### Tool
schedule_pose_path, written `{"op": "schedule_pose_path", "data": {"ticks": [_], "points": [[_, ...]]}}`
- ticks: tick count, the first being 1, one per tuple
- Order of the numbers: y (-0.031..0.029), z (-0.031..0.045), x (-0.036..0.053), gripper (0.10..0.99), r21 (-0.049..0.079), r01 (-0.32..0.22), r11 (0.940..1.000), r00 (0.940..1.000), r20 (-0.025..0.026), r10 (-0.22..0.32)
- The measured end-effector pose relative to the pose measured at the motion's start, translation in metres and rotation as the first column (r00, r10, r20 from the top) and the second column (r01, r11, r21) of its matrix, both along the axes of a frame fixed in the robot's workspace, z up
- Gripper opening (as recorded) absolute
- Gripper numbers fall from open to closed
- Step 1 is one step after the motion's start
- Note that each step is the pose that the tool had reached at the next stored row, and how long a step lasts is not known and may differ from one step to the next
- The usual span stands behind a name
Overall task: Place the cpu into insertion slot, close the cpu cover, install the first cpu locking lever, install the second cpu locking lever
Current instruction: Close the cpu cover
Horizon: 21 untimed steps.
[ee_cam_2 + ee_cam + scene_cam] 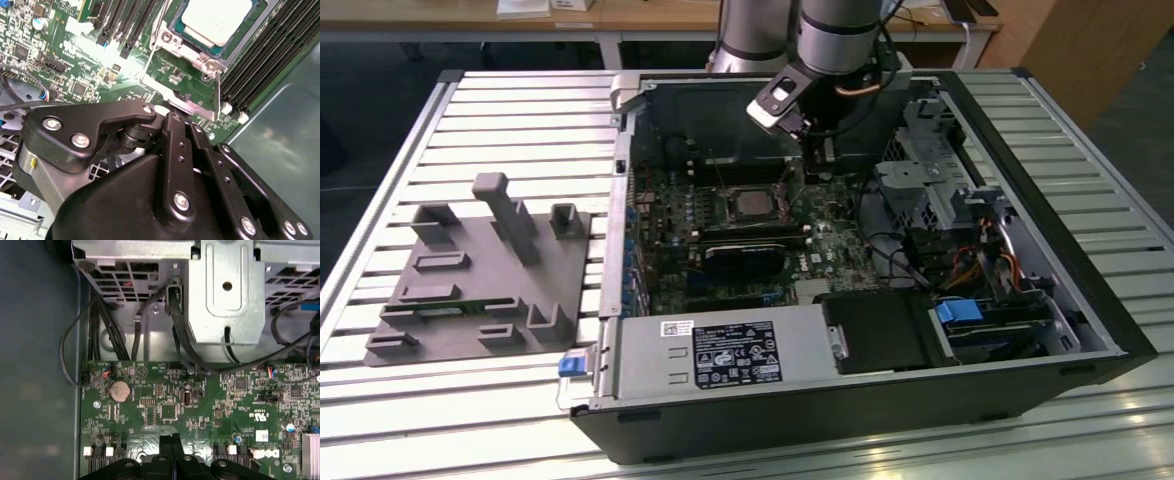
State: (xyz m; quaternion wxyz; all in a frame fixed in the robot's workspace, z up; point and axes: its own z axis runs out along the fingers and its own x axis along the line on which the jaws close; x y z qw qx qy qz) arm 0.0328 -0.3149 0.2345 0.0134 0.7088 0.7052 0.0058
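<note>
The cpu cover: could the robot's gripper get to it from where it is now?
Probably yes. The computer case is open on top, nothing I can see stands over the cpu cover, and the gripper hangs close beside it above the green board.

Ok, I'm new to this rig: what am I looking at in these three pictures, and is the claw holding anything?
It is one robot arm ending in a claw. The exterior view looks from outside at an open computer case on a slatted table, a grey fixture tray at that view's left. Both wrist views ride on the arm and look at the green circuit board. In the second wrist view the cpu is seated on the board, the silvery cpu cover standing open beside it. The claw hangs over the board, shut and holding nothing.
</note>
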Motion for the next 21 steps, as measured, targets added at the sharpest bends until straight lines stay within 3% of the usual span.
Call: {"op": "schedule_pose_path", "data": {"ticks": [21], "points": [[0.0020, -0.0041, -0.0245, 0.106, 0.000, 0.000, 1.0000, 1.0000, 0.0000, 0.000]]}}
